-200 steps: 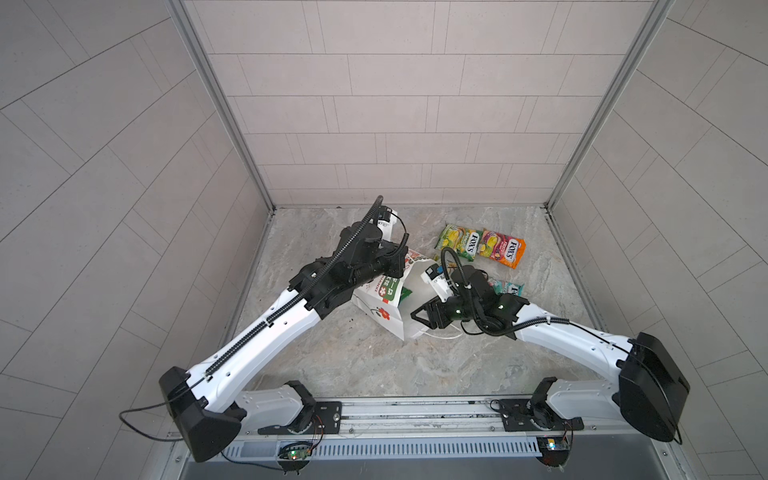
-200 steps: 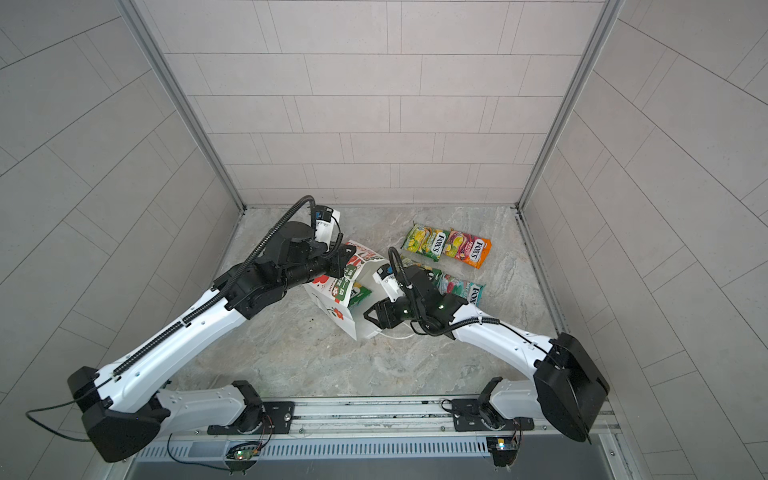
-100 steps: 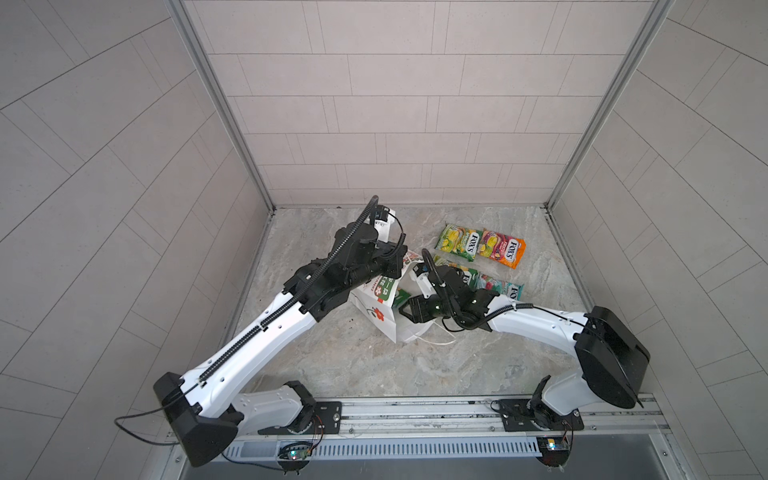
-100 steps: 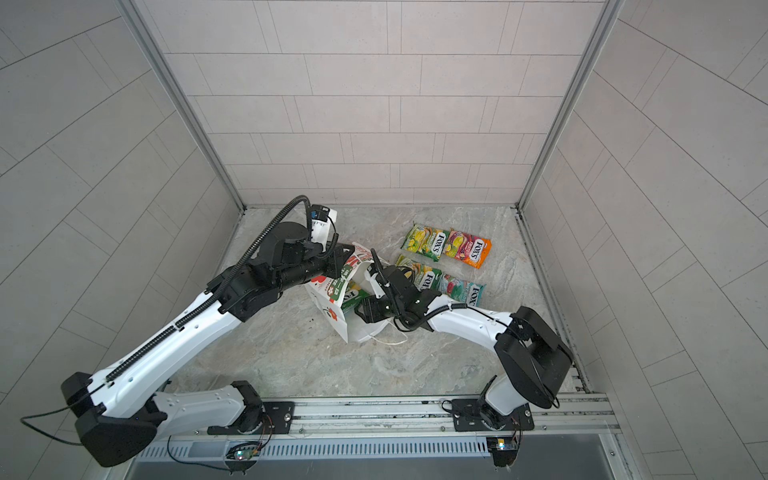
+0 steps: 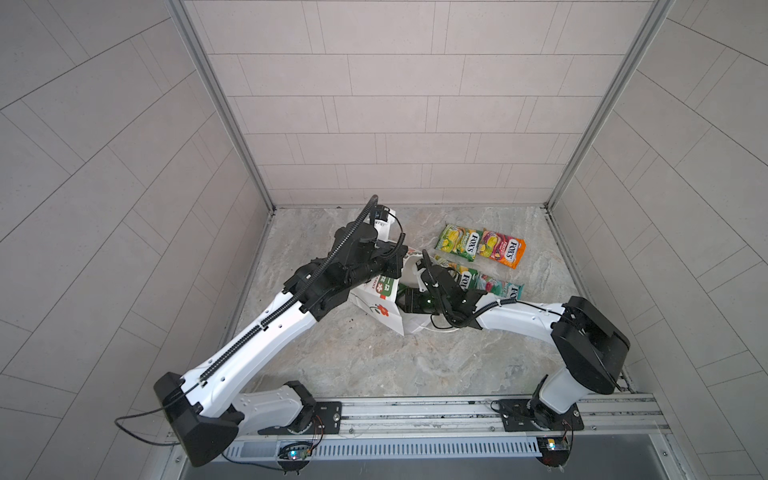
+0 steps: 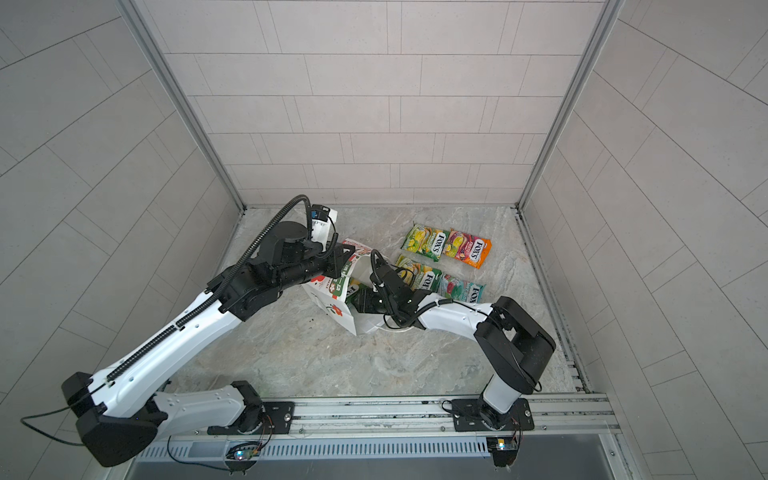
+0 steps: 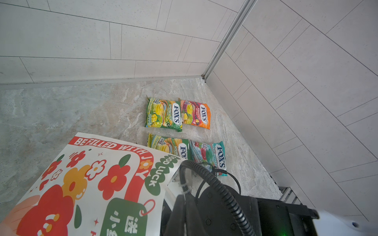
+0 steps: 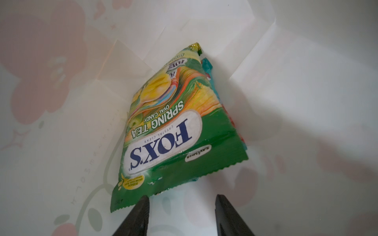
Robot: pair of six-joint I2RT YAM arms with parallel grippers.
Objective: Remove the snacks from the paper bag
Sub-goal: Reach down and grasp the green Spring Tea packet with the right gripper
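1. The paper bag (image 5: 380, 300) rests on its side on the marble table (image 5: 374, 365), just left of the centre in both top views. Its open mouth is turned to the right of the frame.
2. The left gripper (image 6: 345, 258) is at the upper rim of the bag, a little below the centre of the frame. Its jaws are pressed together and seem to pinch the paper rim. The wrist and the paper hide the tips themselves.
3. The right gripper (image 8: 182, 197) reaches into the mouth of the bag from the right side of the frame. In the right wrist view its two black fingers (image 8: 139, 216) stand apart, and nothing is between them.
4. Inside the bag, the Spring Tea packet (image 8: 173, 130), green and yellow, lies just in front of these fingers. The tip of one finger meets its zigzag edge.
5. Behind it shows the corner of a hidden teal packet (image 8: 207, 65); the rest of it is covered.
6. Four more packets lie flat on the table, right of the centre in both top views, in two rows.
7. In the far row, the back green-yellow packet (image 5: 458, 242) touches the orange-pink packet (image 5: 503, 250) on its right.
8. In the near row, the front green-yellow packet (image 5: 464, 279) is partly covered by the right arm. The teal-red packet (image 5: 499, 286) lies against it on the right.
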